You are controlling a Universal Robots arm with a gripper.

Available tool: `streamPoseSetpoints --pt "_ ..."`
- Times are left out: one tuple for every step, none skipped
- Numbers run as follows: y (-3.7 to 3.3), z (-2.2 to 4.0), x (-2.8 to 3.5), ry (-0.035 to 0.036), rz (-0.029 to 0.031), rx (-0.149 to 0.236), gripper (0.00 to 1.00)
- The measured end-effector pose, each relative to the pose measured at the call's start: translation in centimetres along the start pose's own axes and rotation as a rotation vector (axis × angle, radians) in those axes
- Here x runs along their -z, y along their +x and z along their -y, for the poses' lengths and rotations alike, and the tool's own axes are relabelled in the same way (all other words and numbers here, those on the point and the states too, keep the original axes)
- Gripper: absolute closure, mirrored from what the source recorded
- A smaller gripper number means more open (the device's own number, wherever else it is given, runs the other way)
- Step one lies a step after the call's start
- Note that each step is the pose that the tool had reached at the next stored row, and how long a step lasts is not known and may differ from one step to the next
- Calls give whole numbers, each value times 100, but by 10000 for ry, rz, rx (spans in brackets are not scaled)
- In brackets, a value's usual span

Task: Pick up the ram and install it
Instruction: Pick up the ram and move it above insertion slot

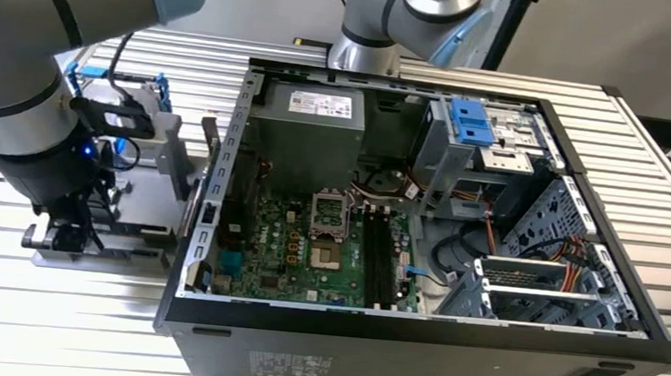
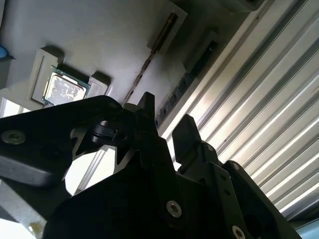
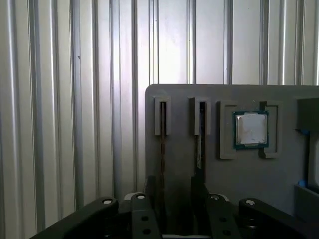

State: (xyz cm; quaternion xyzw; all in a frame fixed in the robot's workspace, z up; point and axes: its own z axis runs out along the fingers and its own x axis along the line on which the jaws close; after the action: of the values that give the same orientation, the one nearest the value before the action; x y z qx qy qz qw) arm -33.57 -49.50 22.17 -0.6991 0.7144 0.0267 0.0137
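Two ram sticks stand on edge in slots of a grey holder (image 3: 182, 97): one nearer the holder's edge (image 3: 163, 132), one nearer the processor (image 3: 200, 137). In the second wrist view they are the dark stick (image 2: 187, 82) and the thin one (image 2: 149, 57). My gripper (image 3: 177, 184) hangs low over the holder, open, its black fingers (image 3: 153, 191) apart. The stick nearer the holder's edge runs down into the gap of the gripper (image 2: 167, 124); I cannot tell whether it is touched. In the exterior view the gripper (image 1: 64, 237) sits at the view's left, beside the open computer case (image 1: 204, 231).
A square silver processor chip (image 3: 250, 129) rests in a pocket of the holder, also in the second wrist view (image 2: 62, 89). Black memory slots (image 1: 381, 256) lie on the green motherboard inside the case. A second arm's base (image 1: 365, 54) stands behind the case. The table (image 1: 43, 327) is ridged metal.
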Motion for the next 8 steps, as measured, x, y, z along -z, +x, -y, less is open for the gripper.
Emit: streamPoseSetpoints --pt "3 -1 -10 0 0 -9 0" --pt "6 -1 -22 1 0 -18 0" --pt "8 -1 -33 1 0 -26 0" --pt "11 -1 -44 1 -2 -35 0" --pt "12 -2 -57 2 -3 -47 0" --pt "14 -1 -71 3 -5 -57 0" --pt "15 -1 -86 4 -5 -63 0" --pt "16 -1 -99 4 -5 -68 0"
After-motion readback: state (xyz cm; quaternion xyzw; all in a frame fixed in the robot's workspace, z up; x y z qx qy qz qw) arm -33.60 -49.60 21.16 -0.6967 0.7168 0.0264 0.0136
